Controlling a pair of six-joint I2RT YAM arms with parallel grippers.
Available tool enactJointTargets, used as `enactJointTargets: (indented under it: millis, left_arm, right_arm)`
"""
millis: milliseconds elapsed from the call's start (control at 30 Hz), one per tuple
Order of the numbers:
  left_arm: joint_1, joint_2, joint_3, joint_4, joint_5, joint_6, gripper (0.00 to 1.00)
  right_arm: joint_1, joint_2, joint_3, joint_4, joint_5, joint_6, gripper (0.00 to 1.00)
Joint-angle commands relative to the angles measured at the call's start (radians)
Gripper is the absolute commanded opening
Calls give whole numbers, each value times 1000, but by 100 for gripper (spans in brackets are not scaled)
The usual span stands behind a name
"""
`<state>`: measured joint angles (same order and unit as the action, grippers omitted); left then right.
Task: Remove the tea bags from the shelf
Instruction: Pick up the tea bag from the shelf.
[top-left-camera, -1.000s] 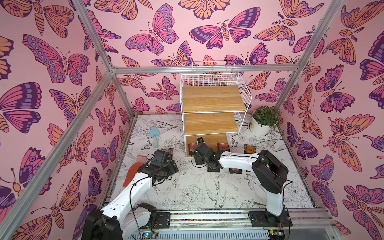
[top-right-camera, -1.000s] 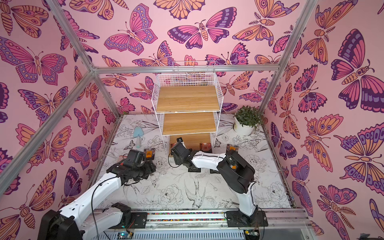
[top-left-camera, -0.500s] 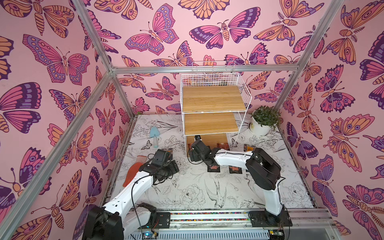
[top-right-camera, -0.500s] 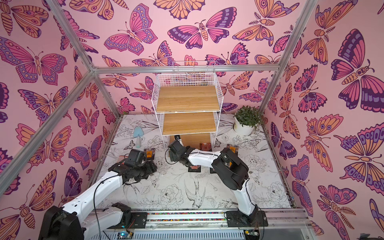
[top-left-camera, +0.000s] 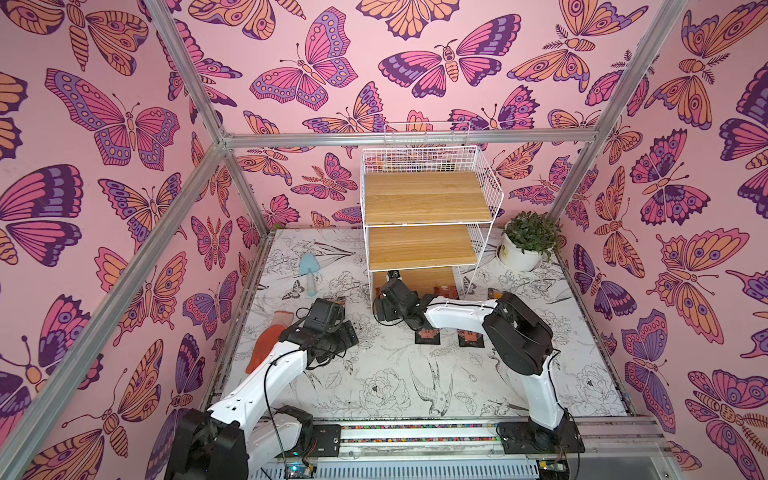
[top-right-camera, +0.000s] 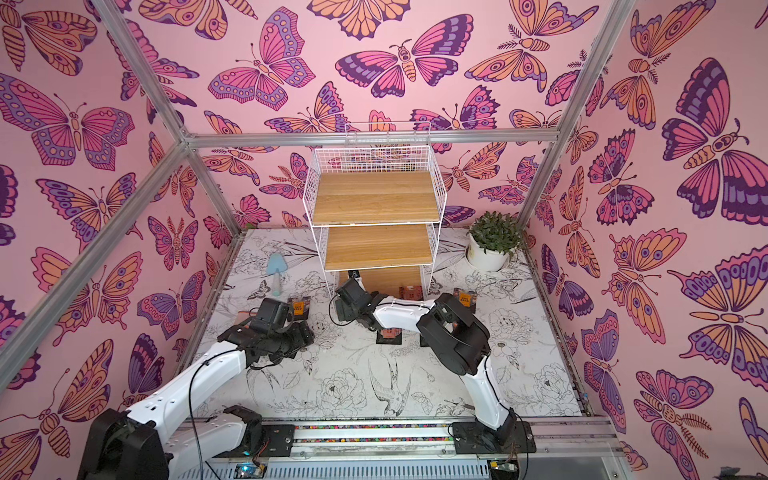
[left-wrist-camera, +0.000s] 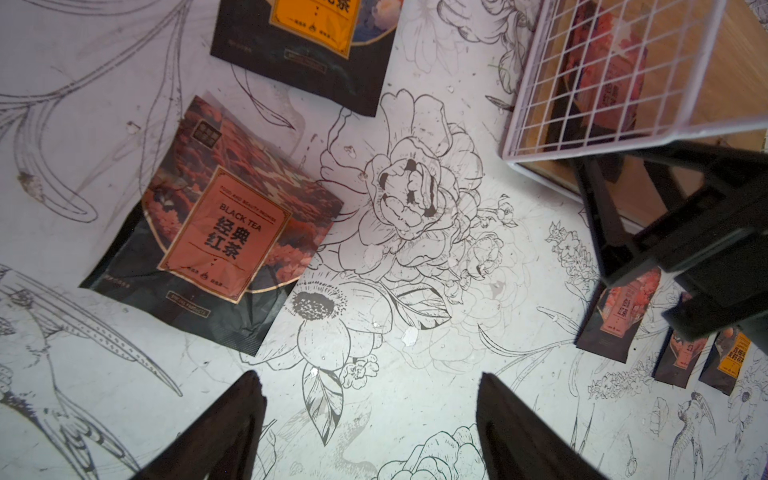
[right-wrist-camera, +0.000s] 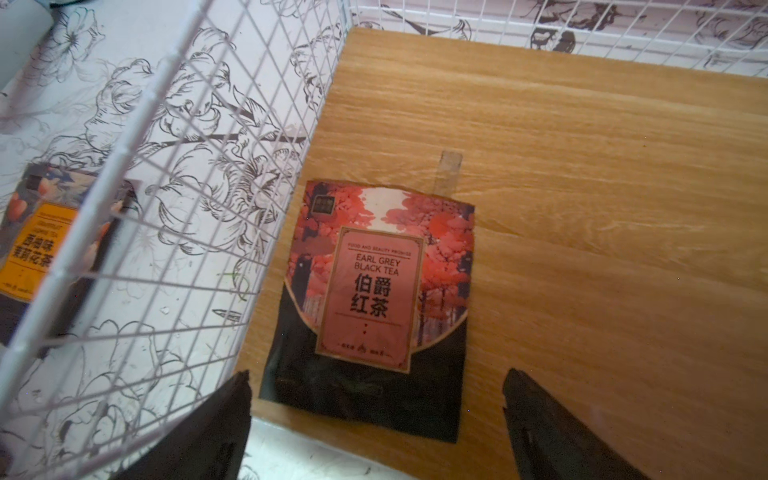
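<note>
Pink-labelled black tea bag (right-wrist-camera: 370, 307) at the white wire-and-wood shelf's (right-wrist-camera: 582, 208) bottom front edge seems next: right gripper's (right-wrist-camera: 376, 374) spread fingers (right-wrist-camera: 208, 436) must close on it.

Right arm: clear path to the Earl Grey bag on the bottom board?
Probably yes: right gripper open, jaws either side of the bag's near edge, nothing between. Wire side sits close beside it.

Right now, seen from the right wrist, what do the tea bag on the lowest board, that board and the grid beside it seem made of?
Tea bag: probably printed foil or plastic film, fairly matte; its black lower part shows fine creases.
Board: wood or wood-look laminate, satin; long grain lines.
Grid: thin metal wire, apparently white-coated; straight rods crossing in squares.
</note>
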<state>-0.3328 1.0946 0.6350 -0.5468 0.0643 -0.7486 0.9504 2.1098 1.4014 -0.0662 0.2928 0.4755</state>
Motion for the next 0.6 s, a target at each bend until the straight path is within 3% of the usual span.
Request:
enactJointTargets:
  millis: [0,400,567]
  left_arm:
    - [6,2,-9,1,8,6,83]
    - [6,-4,-17,7,17,11,83]
    - [6,-3,-18,15,24,18,83]
  right_arm:
    - [-6,32,31,1,-14,17,97]
    - [-7,100,56,-38,-26,2,95]
    - [-3,99,32,-80,47,12,92]
